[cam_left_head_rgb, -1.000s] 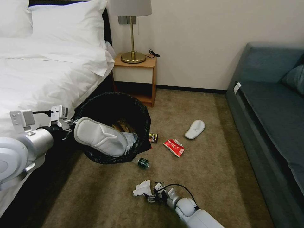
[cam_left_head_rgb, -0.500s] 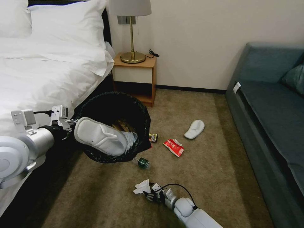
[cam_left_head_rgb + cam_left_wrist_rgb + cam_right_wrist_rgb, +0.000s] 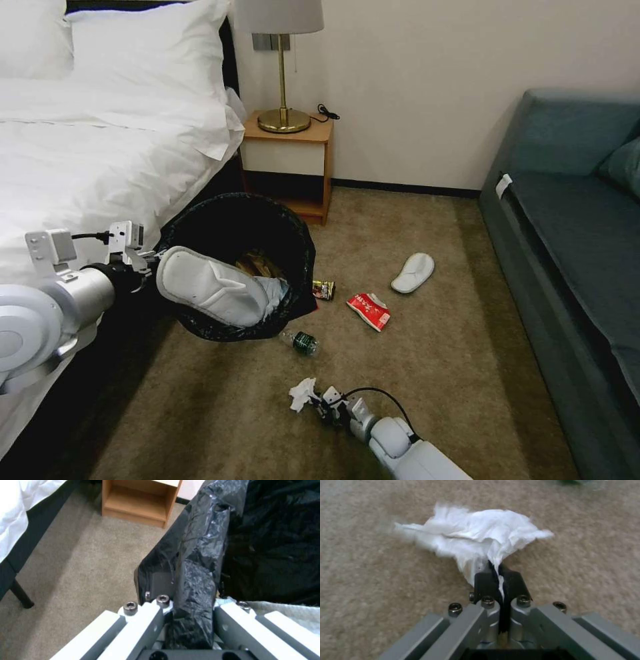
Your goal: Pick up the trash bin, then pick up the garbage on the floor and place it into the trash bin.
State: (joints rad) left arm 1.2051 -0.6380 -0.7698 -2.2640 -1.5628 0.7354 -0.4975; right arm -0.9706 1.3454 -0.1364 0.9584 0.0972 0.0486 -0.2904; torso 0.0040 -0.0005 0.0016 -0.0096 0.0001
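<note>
The trash bin (image 3: pixel 267 227), lined with a black bag, hangs tilted beside the bed, and my left gripper (image 3: pixel 148 261) is shut on its rim. The left wrist view shows the fingers (image 3: pixel 151 610) clamping the crinkly bag rim (image 3: pixel 200 562). A white slipper (image 3: pixel 210 287) sticks out of the bin's mouth. Low over the floor (image 3: pixel 453 347), my right gripper (image 3: pixel 321 403) is shut on a crumpled white tissue (image 3: pixel 303 393). In the right wrist view the black fingertips (image 3: pixel 486 580) pinch the tissue (image 3: pixel 480 536). More garbage lies on the carpet: a small green bottle (image 3: pixel 303 342), a gold wrapper (image 3: pixel 323 289), a red wrapper (image 3: pixel 369 311), another white slipper (image 3: pixel 413 272).
A white bed (image 3: pixel 80 153) fills the left side. A wooden nightstand (image 3: pixel 293 167) with a brass lamp (image 3: pixel 283 67) stands at the back wall. A blue-grey sofa (image 3: pixel 573 227) lines the right. Open carpet lies between sofa and litter.
My right gripper has shut on the tissue, bunching it up. The left arm and bin hold still. The camera shifted slightly.
</note>
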